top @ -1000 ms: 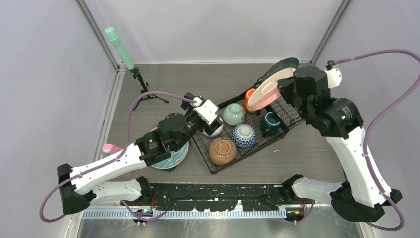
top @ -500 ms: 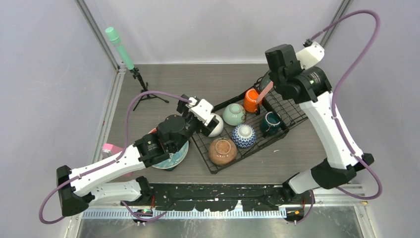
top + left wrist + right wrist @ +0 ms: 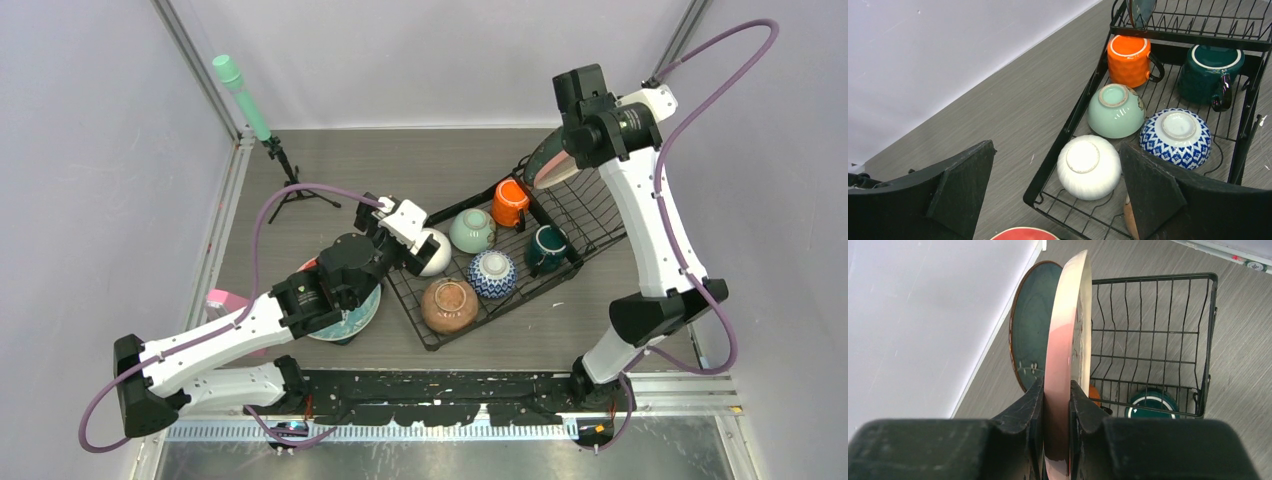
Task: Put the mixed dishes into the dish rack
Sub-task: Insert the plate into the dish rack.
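Bright orange mug (image 3: 1129,60), dark teal mug (image 3: 1210,70), mint-green bowl (image 3: 1115,110), white bowl (image 3: 1089,167), blue-and-white patterned bowl (image 3: 1175,137), brown bowl (image 3: 449,305), pink plate (image 3: 1065,365), dark teal plate (image 3: 1030,340), black wire rack (image 3: 1188,39), grey wood-grain counter (image 3: 1013,110).

I see open slots across the rack basket (image 3: 1158,277) at frame right, while the teal plate (image 3: 1030,335) blocks its left end.

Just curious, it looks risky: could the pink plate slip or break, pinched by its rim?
The pink plate looks like glazed ceramic: probably stiff, breakable. The right gripper pinches only its rim, so it might slip or pivot. Released on edge, it could roll.
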Tool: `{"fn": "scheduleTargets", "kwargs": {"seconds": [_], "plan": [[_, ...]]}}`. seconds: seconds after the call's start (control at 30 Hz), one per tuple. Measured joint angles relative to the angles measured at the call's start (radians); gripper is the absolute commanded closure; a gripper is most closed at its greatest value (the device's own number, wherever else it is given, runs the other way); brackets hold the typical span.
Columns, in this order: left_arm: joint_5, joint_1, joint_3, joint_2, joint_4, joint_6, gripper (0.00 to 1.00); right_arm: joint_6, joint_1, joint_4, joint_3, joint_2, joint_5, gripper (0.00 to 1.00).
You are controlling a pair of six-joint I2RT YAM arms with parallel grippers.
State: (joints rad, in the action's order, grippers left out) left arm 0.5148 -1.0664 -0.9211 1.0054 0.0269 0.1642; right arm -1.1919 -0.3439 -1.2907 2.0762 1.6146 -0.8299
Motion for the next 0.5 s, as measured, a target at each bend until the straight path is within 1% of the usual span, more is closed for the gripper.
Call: {"fn": "scheduleTargets", "kwargs": {"seconds": [0.1,0.23,0.5], "plan": [[0.000,0.000,0.000,0.000,0.000,-0.001,0.00,-0.042,0.032,-0.020,0.031,0.045,0.010,1.00],[0.002,0.000,0.000,0.000,0.000,-0.002,0.00,-0.084,0.055,-0.034,0.033,0.092,0.039,1.00],[0.016,0.002,0.007,0.000,0.010,-0.004,0.00,-0.091,0.082,-0.035,0.060,0.185,0.064,1.00]]}}
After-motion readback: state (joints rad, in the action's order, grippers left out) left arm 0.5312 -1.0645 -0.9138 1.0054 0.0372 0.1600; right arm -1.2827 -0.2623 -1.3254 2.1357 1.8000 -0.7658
